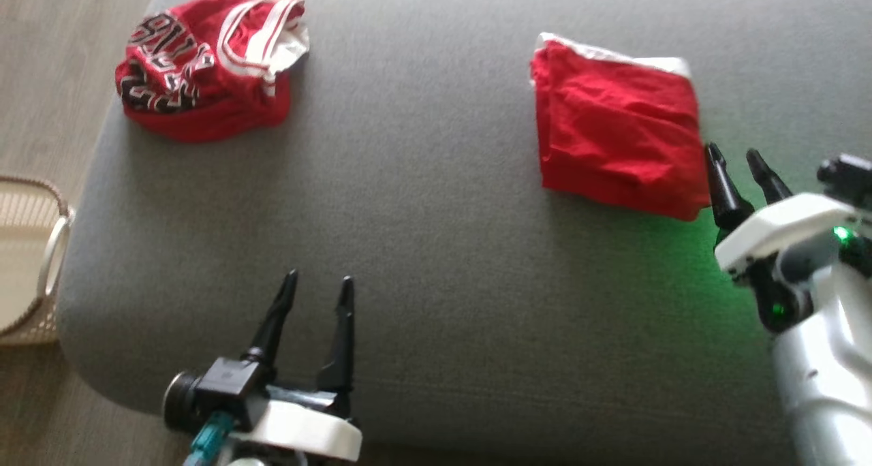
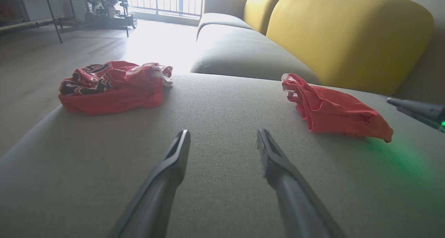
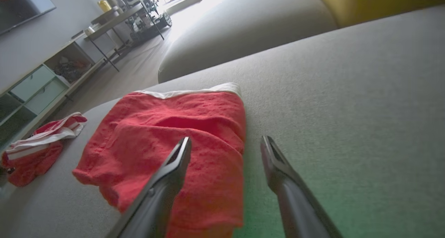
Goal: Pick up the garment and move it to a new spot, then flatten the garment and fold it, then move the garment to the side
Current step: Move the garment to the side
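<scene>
The folded red garment [image 1: 616, 135] lies flat at the right end of the grey cushion [image 1: 436, 200]. The right gripper [image 1: 733, 151], fingers spread and empty, sits just beside the garment's corner. The left gripper [image 1: 320, 276] is likewise spread.

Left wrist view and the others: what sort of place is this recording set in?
Probably a home living room: a sofa with yellow backs and grey seats, a low shelf unit with drawers along the wall, and a woven basket on the wood-look floor.

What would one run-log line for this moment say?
left gripper: open, empty | right gripper: open, beside folded red garment | crumpled jersey: lying far left
</scene>
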Available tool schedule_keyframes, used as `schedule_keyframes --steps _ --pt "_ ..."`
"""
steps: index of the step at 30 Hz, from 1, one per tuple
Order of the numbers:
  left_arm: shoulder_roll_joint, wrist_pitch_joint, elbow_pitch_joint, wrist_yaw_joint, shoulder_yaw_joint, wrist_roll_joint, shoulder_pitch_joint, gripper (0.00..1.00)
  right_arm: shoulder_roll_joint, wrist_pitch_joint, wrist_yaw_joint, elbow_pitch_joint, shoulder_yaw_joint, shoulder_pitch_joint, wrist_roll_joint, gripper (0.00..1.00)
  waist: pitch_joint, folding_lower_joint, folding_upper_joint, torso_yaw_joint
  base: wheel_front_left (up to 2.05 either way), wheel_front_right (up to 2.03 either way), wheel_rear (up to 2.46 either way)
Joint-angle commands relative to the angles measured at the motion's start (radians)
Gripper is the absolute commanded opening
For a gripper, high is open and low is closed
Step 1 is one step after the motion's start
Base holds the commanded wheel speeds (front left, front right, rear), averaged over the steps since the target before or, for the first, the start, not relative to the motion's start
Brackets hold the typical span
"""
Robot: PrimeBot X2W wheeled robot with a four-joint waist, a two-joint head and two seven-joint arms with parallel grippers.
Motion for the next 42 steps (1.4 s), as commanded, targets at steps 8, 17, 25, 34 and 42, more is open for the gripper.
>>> schedule_keyframes --steps 8,17,25,34,42 --pt "0.000 -0.005 -0.024 -0.050 -0.006 0.021 -0.098 1.00 -0.049 0.101 0.000 0.103 0.058 -0.176 0.114 1.00 0.085 -0.0003 0.0000 0.021 0.00 0.00 0.00" --pt "0.000 -0.005 -0.031 -0.074 -0.012 -0.054 -0.121 1.00 -0.036 0.255 0.000 0.228 0.080 -0.265 0.248 0.38 0.110 -0.0003 0.0000 0.016 0.00 0.00 0.00" --pt "0.000 -0.005 -0.041 -0.074 0.000 -0.049 -0.132 1.00 -0.123 0.225 0.000 0.182 0.188 -0.293 0.203 0.00 0.131 -0.0003 0.0000 -0.040 0.00 0.00 0.00" --pt "0.000 -0.005 -0.059 -0.091 0.004 -0.033 -0.172 1.00 -0.264 0.189 0.000 0.176 0.238 -0.362 0.015 0.00 0.190 -0.0003 0.0000 -0.148 0.00 0.00 0.00" --pt "0.000 -0.005 -0.091 -0.113 0.027 -0.009 -0.220 1.00 -0.332 0.143 0.000 0.147 0.181 -0.398 -0.138 0.00 0.254 -0.0003 0.0000 -0.225 0.00 0.00 0.00"
